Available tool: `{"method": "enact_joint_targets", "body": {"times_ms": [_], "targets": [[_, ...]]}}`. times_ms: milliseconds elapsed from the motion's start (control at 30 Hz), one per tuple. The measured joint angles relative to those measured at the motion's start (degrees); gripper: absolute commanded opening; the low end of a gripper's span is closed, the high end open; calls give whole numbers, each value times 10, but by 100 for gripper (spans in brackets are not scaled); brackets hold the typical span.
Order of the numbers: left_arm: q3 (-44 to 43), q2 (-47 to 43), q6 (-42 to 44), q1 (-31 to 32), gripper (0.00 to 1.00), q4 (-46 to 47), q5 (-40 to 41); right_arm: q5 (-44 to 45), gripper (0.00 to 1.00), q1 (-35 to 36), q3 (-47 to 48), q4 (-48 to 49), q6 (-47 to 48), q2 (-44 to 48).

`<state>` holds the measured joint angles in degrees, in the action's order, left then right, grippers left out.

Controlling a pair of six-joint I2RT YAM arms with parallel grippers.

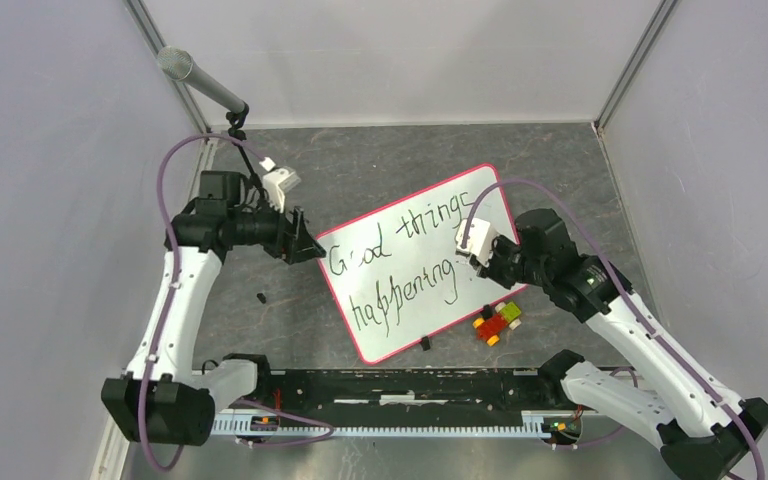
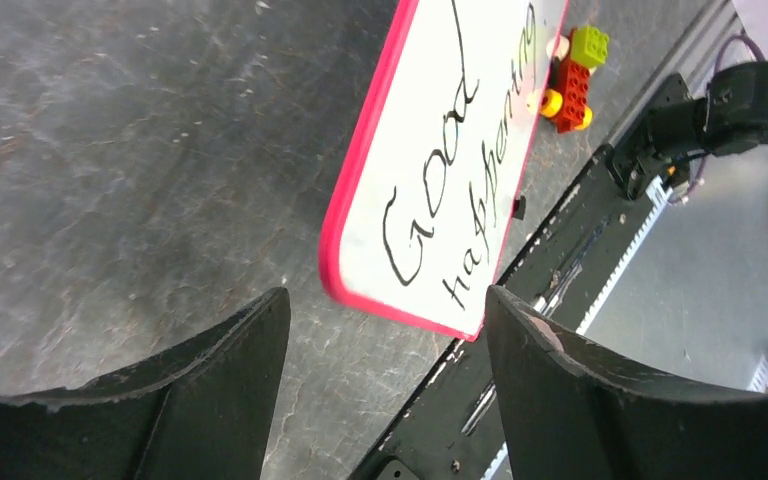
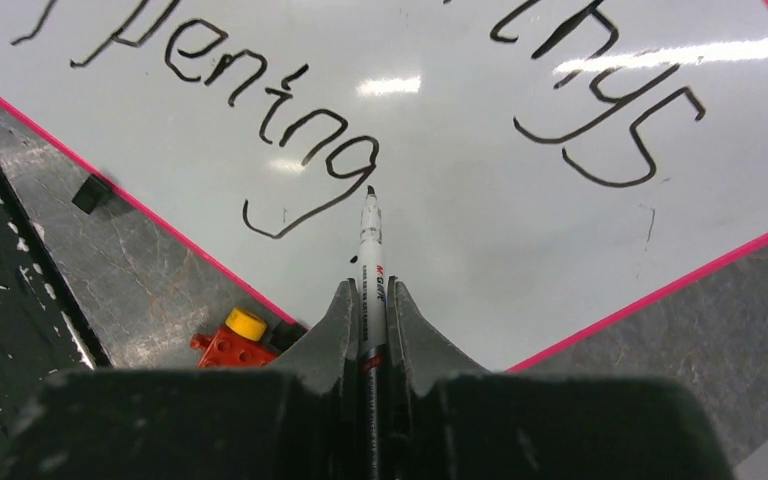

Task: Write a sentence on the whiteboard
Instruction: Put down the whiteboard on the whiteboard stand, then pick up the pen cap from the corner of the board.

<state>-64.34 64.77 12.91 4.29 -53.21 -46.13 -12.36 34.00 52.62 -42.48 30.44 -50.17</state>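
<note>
Two lines make up the sentence [image 1: 400, 270] on the whiteboard [image 3: 560, 260], which lies flat between your arms. Your right gripper [image 3: 368, 292] is clenched on a marker [image 3: 371, 250], tip by the final letter. Your left gripper [image 2: 388, 310] stands released and empty, near the board's corner.

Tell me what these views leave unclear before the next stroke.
- Marker tip: right wrist view, too near the whiteboard to tell touching from hovering.
- Marker in the top view: hidden under the right gripper.
- The sentence in the left wrist view: "things" mostly cut off by the top edge.
- Small black bit on the table, top view: too small to identify.
</note>
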Motion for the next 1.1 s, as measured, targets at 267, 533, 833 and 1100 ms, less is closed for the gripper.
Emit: {"method": "enact_joint_targets", "body": {"times_ms": [267, 533, 833, 1100], "targets": [[-30, -38, 93, -157, 73, -106, 6, -58, 0, 0, 41, 4, -3, -17], [-30, 8, 258, -290, 71, -227, 83, -106, 0, 0, 46, 32, -26, -37], [25, 22, 412, -307, 73, -233, 200, -133, 0, -1, 47, 52, -47, -56], [77, 24, 485, -262, 73, -212, 251, -151, 0, -19, 54, 56, -58, -63]]}}
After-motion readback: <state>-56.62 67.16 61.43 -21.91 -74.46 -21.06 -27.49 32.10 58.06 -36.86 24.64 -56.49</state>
